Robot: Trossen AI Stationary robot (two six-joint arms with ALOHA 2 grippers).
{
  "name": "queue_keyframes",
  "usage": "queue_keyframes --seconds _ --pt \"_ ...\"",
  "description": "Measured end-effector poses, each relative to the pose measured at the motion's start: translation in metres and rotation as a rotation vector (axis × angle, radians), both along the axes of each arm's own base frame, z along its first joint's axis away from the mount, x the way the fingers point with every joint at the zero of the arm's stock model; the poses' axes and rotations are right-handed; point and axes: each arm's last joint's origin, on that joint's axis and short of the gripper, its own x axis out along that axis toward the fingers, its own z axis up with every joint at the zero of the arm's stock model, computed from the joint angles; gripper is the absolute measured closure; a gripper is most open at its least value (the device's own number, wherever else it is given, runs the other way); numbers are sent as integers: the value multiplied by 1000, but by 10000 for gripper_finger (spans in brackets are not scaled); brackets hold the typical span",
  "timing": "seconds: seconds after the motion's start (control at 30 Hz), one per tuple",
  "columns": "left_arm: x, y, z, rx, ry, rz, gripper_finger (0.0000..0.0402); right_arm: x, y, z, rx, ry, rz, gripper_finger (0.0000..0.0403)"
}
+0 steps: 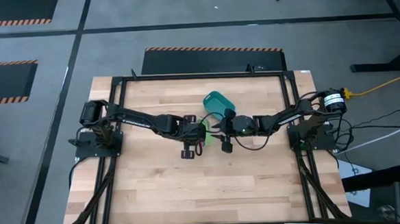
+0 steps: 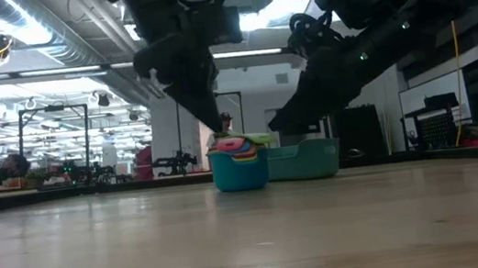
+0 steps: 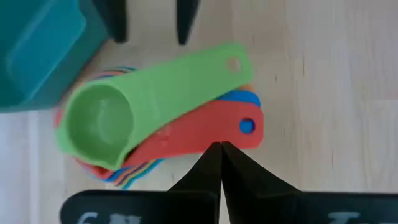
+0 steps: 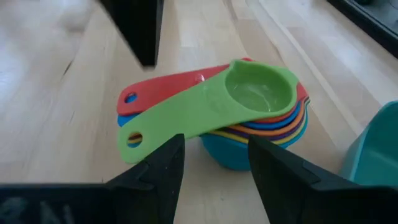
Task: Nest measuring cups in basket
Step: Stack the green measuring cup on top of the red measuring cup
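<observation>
The measuring cups (image 4: pixel 249 112) were light, stiff, smooth plastic, likely slippery; the fanned flat handles offered the best grip. Nested, green uppermost, they stood on the desk (image 1: pixel 190 188) just beside the basket (image 1: pixel 219 103), outside it. Left hand (image 3: pixel 221 163) clenched empty; right hand (image 4: pixel 211 168) released, both at the handles.

**Wooden table with cups and basket**

A light wooden table (image 1: pixel 211 187) with a black frame along its edges carries two things near its middle. A nested stack of cups (image 4: pixel 249 118) stands on the wood, green cup on top, light blue at the bottom. The teal basket (image 1: pixel 219 103) sits just beside the stack.
</observation>
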Motion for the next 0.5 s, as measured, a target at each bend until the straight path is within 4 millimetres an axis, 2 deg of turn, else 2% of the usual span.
queue_keyframes --seconds 0.3,0.5 --pt "5 7 -4 -2 -20 20 400 6 0 -13 5 -15 -3 221" --pt "5 10 -3 2 -31 30 400 11 0 -9 5 -72 -2 221"
